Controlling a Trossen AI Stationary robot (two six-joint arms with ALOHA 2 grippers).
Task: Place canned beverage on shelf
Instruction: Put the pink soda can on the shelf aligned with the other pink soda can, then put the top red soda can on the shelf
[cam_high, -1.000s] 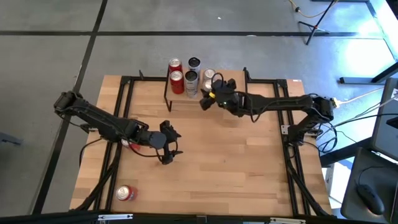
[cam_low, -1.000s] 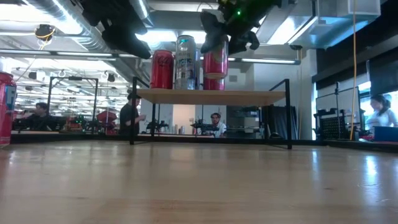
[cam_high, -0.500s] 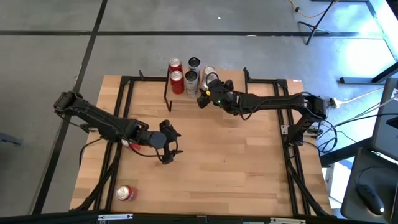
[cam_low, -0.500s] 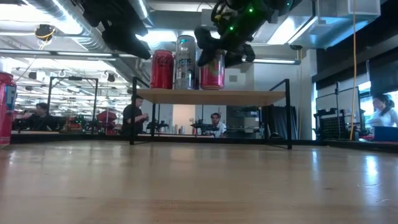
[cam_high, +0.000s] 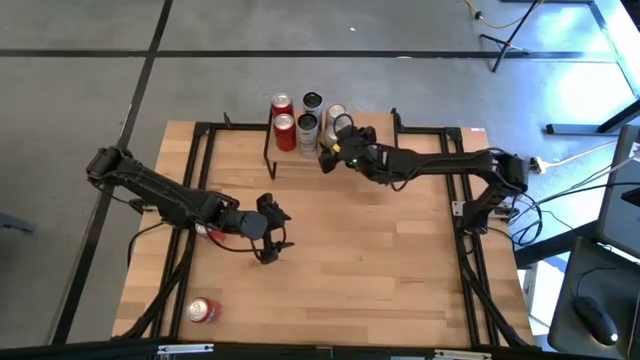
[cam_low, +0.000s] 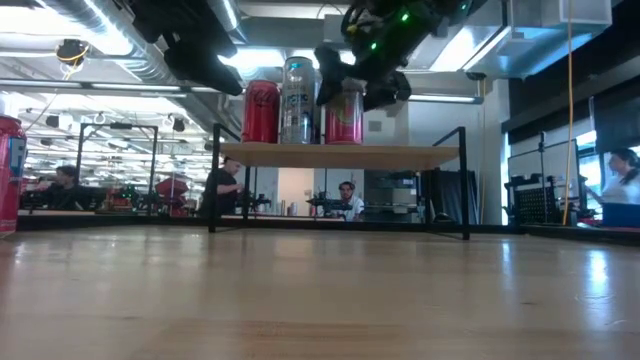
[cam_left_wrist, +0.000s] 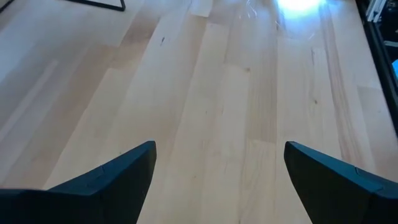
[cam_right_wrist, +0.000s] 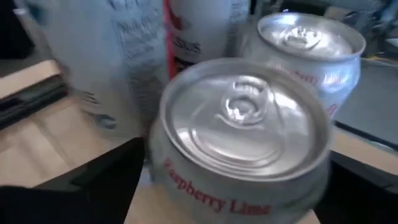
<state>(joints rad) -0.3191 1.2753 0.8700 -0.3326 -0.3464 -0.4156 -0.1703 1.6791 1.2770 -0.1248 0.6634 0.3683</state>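
The shelf is a low wood board on black legs at the table's far side. On it stand a red can, a tall silver can and a pink can, all upright on their bases. My right gripper is open around the pink can's upper part, one finger on each side. A second silver-topped can stands just beyond. My left gripper hangs open over the bare tabletop, nothing between its fingers. My right gripper's fingers flank the pink can's upper wall, slanting down from the table's right. I cannot tell whether they touch it. The can stands upright with its base on the shelf board.
More cans crowd the shelf's left end. A red can stands near the table's front left corner. Black frame rails run along the table's sides. People and equipment show in the room beyond.
My right gripper has moved a little toward the table's left and far side and down with the pink can. The can, tilted and nearer before, now stands upright on the shelf beside the tall silver can.
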